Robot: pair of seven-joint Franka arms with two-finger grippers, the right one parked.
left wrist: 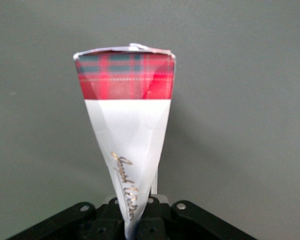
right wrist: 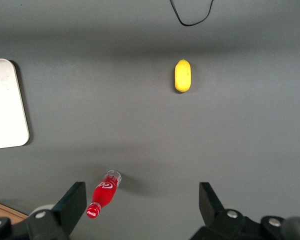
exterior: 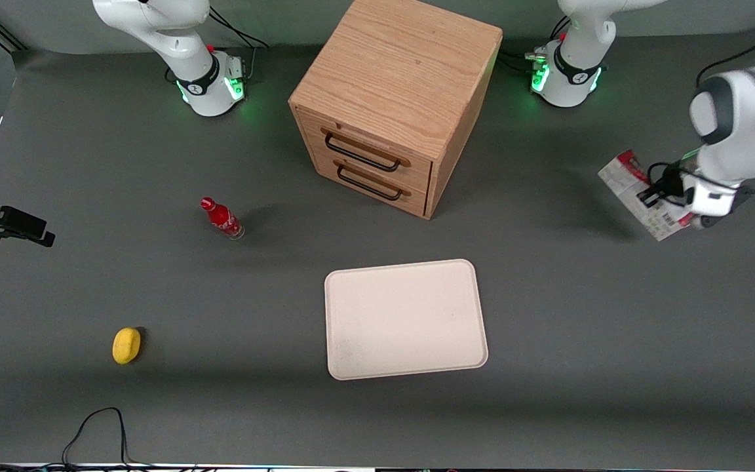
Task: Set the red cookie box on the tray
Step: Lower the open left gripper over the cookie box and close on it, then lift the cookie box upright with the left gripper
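Note:
The red cookie box (exterior: 639, 195) is a slim carton with red tartan ends and a grey-white printed face with a barcode. My left gripper (exterior: 660, 191) is shut on it and holds it tilted above the table, toward the working arm's end. In the left wrist view the box (left wrist: 130, 130) sticks out from between the jaws, its tartan end farthest from them, and the gripper (left wrist: 135, 225) pinches its near end. The cream-white tray (exterior: 406, 319) lies flat and bare on the table, nearer the front camera than the cabinet. It also shows in the right wrist view (right wrist: 5, 105).
A wooden cabinet (exterior: 394, 98) with two drawers stands at the back middle. A small red bottle (exterior: 221, 218) lies toward the parked arm's end and shows in the right wrist view (right wrist: 104, 194). A yellow lemon-like object (exterior: 126, 345) lies nearer the camera.

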